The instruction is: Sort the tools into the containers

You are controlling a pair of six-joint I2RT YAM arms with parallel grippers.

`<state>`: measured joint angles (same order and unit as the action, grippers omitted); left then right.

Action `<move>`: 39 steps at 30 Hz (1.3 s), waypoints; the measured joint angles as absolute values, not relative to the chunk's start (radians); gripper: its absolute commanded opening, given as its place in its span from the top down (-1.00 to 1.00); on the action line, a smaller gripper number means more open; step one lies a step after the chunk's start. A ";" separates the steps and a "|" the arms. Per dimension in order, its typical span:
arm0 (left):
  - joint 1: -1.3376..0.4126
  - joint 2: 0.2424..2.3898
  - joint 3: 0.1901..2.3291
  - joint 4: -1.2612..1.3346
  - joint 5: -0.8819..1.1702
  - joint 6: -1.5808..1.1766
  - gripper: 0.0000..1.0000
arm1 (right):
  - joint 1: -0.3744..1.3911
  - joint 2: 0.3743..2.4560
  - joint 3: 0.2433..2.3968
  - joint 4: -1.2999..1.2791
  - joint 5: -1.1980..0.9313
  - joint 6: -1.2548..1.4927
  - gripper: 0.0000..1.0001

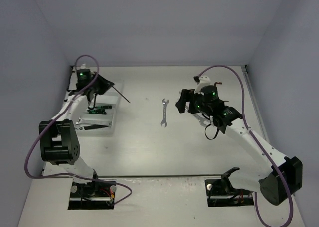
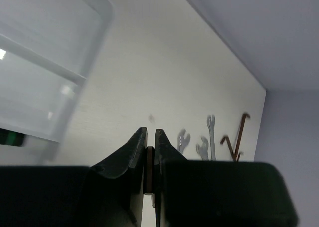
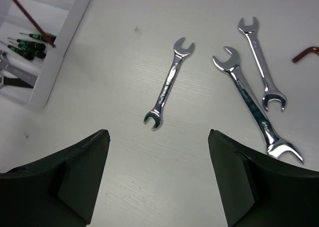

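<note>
Pale wood-grain table, lavender-grey enclosure walls at 9, 12 and 3 o'clock, lighter front board at 6 o'clock, small dark speck on the tabletop, 11 o'clock of centre.

The left arm and the right arm are white tube-like links joined by chunky black housings, each on a dark base with silver screws. A thin purple cable loops loosely along each, and a small green light glows just behind the left gripper and the right gripper. The fingers are matte black, broad and wedge-shaped.
</note>
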<state>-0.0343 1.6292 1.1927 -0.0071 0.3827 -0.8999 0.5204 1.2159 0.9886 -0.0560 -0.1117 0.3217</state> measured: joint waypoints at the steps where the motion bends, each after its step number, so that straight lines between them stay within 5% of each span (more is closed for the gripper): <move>1: 0.015 1.630 1.193 -0.003 0.374 -0.905 1.00 | 0.504 1.192 0.971 -0.058 -0.108 0.329 -0.55; 7: 0.230 1.744 1.246 0.043 0.326 -0.951 1.00 | 0.429 1.113 0.884 -0.075 -0.086 0.352 -0.57; 11: 0.276 1.876 1.292 0.053 0.308 -0.970 0.81 | 0.418 1.091 0.872 -0.093 -0.068 0.353 -0.61; 17: 0.289 2.015 1.344 0.047 0.302 -0.990 0.00 | 0.393 1.066 0.871 -0.101 -0.027 0.354 -0.62; 23: 0.291 2.041 1.376 0.050 0.316 -1.014 -0.38 | 0.353 1.066 0.870 -0.117 0.050 0.380 -0.61; 39: 0.184 1.594 1.383 -0.288 0.322 -0.796 -0.42 | 0.118 1.518 0.987 -0.151 0.306 0.457 -0.44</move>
